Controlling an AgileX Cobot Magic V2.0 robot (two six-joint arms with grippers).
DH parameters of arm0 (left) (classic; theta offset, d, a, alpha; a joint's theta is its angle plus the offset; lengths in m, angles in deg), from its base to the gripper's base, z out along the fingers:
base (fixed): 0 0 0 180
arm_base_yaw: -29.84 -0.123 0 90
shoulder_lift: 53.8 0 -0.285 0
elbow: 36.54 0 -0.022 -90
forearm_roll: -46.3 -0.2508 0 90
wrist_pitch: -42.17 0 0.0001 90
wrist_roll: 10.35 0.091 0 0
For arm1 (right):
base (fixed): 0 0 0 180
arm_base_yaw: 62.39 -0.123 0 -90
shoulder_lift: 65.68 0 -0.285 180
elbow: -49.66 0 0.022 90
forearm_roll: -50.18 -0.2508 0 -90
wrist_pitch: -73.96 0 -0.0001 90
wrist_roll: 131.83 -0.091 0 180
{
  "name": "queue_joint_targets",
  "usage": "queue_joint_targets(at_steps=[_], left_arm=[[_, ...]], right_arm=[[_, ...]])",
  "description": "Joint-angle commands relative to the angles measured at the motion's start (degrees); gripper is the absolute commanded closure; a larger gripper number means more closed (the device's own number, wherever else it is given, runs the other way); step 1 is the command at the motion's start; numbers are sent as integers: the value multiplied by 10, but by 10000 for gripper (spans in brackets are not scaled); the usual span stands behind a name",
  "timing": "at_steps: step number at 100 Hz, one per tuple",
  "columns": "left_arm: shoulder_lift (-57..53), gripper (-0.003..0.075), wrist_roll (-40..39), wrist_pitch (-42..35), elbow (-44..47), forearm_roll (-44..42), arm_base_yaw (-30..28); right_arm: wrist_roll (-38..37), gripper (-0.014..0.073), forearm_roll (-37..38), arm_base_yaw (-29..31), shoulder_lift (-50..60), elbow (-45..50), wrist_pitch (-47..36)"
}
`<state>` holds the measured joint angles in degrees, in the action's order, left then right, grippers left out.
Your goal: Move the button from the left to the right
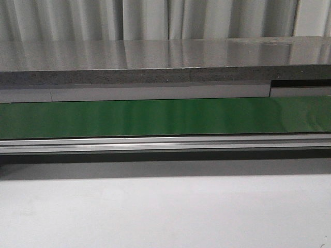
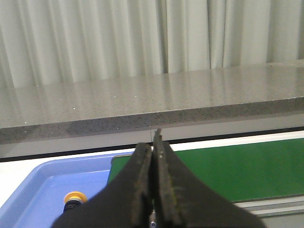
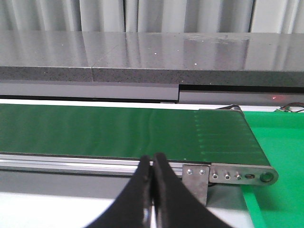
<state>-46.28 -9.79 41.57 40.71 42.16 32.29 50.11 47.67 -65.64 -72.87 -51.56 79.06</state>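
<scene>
The button (image 2: 75, 198), with an orange-yellow cap on a dark body, stands in a blue tray (image 2: 33, 187) at the left end of the green belt (image 2: 237, 168); it shows only in the left wrist view, partly hidden by my fingers. My left gripper (image 2: 152, 142) is shut and empty, above the tray's edge, beside the button. My right gripper (image 3: 152, 159) is shut and empty, in front of the belt's (image 3: 118, 130) near rail by its right end. The front view shows the belt (image 1: 165, 116) bare, with no gripper and no button.
A grey stone-like ledge (image 1: 155, 64) runs behind the belt, curtains behind it. An aluminium rail (image 1: 165, 143) borders the belt's near side. A metal end bracket (image 3: 237, 175) sits at the belt's right end, next to a green surface (image 3: 280, 142). White tabletop (image 1: 165, 212) lies in front.
</scene>
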Motion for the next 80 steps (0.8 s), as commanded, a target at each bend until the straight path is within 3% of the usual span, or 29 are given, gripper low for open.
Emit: queue_joint_targets(at_steps=[1, 63, 80], left_arm=[[-17, 740, -6, -44, 20, 4, 5], [-17, 740, -2, -61, 10, 1, 5], [-7, 740, -2, 28, -49, 1, 5]], right_arm=[[1, 662, 6, 3, 12, -8, -47], [1, 662, 6, 3, 12, -8, -47], [1, 662, 6, 3, 12, -8, -47]])
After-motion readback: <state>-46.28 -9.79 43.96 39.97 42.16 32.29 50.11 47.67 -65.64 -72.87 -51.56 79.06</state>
